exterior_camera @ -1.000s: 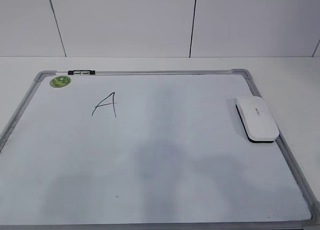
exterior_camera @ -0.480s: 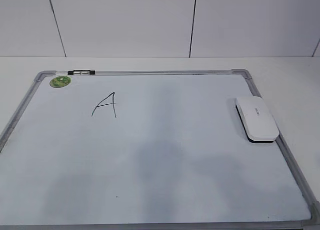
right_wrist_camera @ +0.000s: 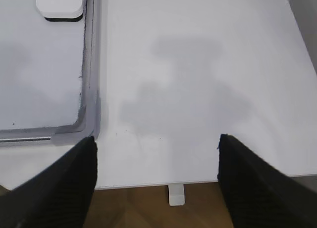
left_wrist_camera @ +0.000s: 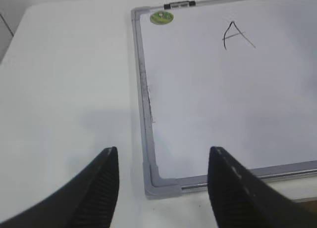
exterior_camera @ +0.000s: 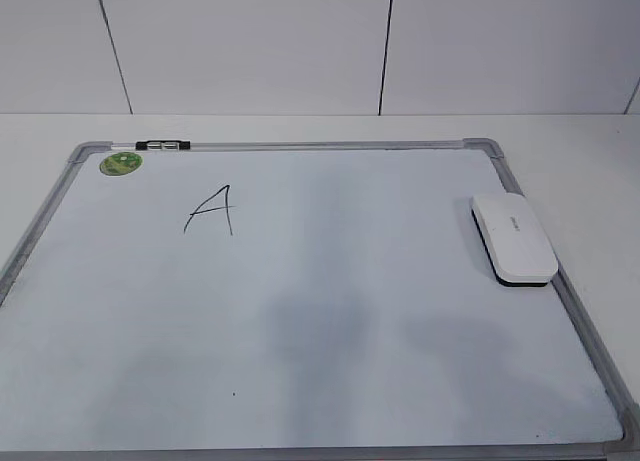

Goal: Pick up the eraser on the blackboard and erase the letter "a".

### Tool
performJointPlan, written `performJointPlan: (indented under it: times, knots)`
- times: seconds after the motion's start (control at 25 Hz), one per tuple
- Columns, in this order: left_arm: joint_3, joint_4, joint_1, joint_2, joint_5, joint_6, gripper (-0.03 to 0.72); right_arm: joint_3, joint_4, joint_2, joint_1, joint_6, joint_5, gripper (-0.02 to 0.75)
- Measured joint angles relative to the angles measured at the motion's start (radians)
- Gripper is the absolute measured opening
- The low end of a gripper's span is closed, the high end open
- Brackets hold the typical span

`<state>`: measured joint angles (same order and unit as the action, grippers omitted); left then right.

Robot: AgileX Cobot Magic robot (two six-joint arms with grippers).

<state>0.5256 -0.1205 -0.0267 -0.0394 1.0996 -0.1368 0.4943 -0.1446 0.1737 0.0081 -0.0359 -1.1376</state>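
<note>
Left gripper [left_wrist_camera: 163, 186] fingers spread, empty, blackboard [left_wrist_camera: 144, 89] corner between them. Right gripper [right_wrist_camera: 156, 181] fingers spread, empty; eraser [right_wrist_camera: 60, 4] well ahead-left, on board.

left gripper [left_wrist_camera: 163, 176] spread wide above the blackboard [left_wrist_camera: 142, 89] near corner, green sticker [left_wrist_camera: 162, 17] upper middle, capital letter [left_wrist_camera: 237, 35] upper right.

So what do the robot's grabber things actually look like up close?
Only the fingertips show. The left gripper has two black fingers that broaden toward the camera and taper to rounded tips, with finely ribbed inner faces. The right gripper looks the same: two black, textured fingers. No cables, markings or arm bodies are visible in any view.
</note>
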Motion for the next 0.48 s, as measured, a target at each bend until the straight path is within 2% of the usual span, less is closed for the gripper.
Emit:
performJointPlan:
  times: [0.28,0.48]
  knots:
    - [0.0,0.002,0.0,0.031,0.002,0.0,0.411,0.0,0.0,-0.179,-0.008,0.001,0.0,0.589]
    - [0.0,0.002,0.0,0.031,0.002,0.0,0.382,0.0,-0.007,-0.19,-0.008,0.001,-0.002,0.589]
